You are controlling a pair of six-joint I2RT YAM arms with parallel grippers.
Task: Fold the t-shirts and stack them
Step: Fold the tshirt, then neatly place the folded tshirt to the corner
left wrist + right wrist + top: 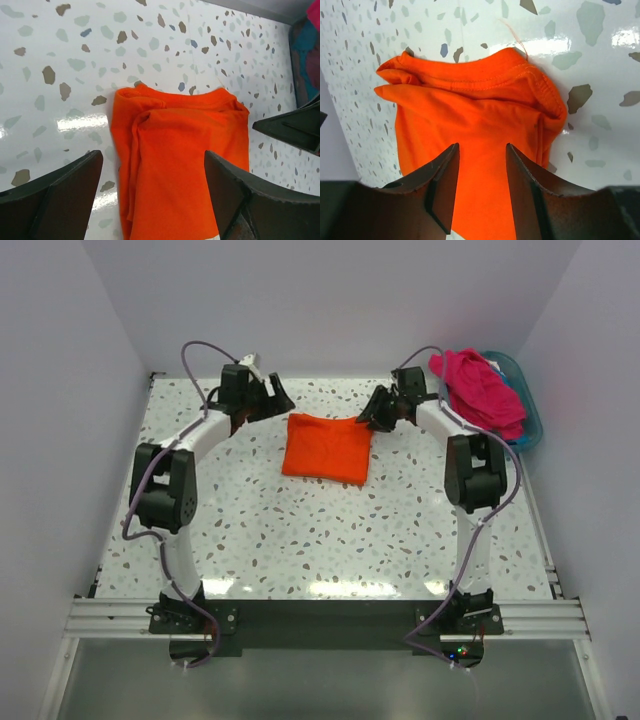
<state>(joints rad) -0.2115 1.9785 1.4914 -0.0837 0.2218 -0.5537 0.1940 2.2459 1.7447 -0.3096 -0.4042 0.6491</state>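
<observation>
Speckled white table (330, 540), walled on three sides. Both arms are bolted at the near edge and arc out to the far half: left arm (165, 490) and right arm (475, 475), wrists turned in toward each other.

Orange t-shirt (326, 447) lies flat on the table, far-centre, between the two wrists. It's folded into a rough rectangle, slightly skewed, and sits alone, not on any other cloth.

Teal plastic basket (532, 418) is in the far right corner, just beyond the right arm's wrist. Magenta-pink t-shirt (480, 385) is heaped loosely in it and spills over the left rim. Well apart from the orange one.

Left gripper (152, 160) sits just off the shirt's far-left corner. Jaws are spread wide with nothing between them; the orange cloth shows below the gap.

Right gripper (482, 150) is at the shirt's far-right corner. Jaws are apart, narrower than the left, with a clear gap and no cloth pinched.

The right wrist view shows the ribbed collar seam (485, 82) along the shirt's far edge. A loose thread (514, 31) sticks out onto the table there.
</observation>
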